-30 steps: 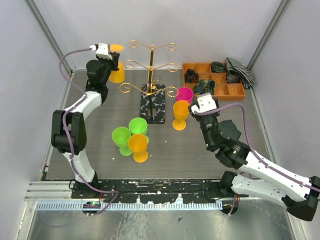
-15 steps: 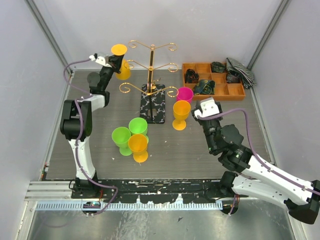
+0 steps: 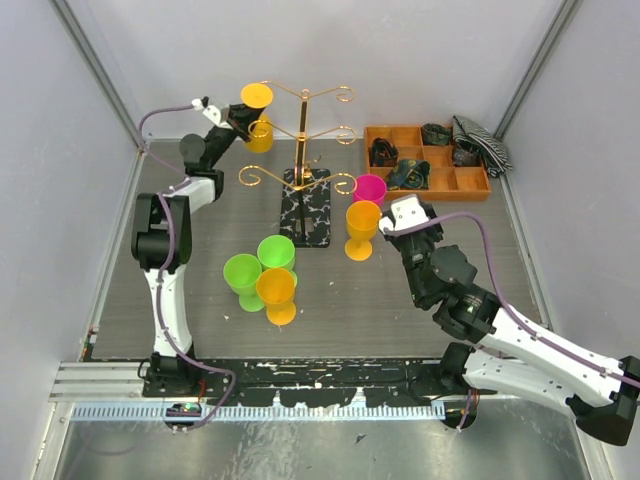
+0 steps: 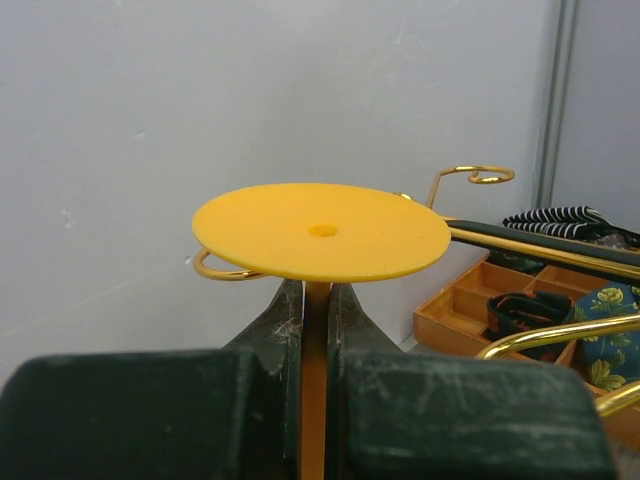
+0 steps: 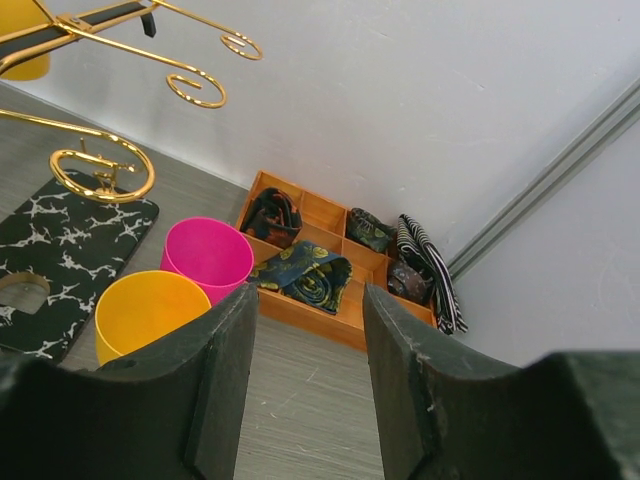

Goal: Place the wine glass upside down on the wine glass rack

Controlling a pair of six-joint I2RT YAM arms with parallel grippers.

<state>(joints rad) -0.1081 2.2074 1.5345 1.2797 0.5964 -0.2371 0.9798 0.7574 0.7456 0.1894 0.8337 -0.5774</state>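
Observation:
My left gripper (image 3: 240, 116) is shut on the stem of an orange wine glass (image 3: 259, 118), held upside down with its round foot (image 4: 321, 231) on top. It hangs high at the back left, right beside the left curled arms of the gold wine glass rack (image 3: 301, 130), which stands on a black speckled base (image 3: 306, 206). A gold curl (image 4: 222, 268) shows just behind the foot in the left wrist view. My right gripper (image 3: 397, 212) is open and empty, high over the table right of the rack, next to an orange glass (image 5: 150, 315) and a pink glass (image 5: 208, 258).
Two green glasses (image 3: 262, 261) and an orange glass (image 3: 277, 293) stand clustered in front of the rack. An orange compartment tray (image 3: 428, 160) with rolled ties sits at the back right, a striped cloth (image 3: 481, 142) over its corner. Grey walls close the back and sides.
My left gripper has carried the upside-down orange glass to the right, from the back left wall to the rack's left arms. My right gripper has shifted only slightly.

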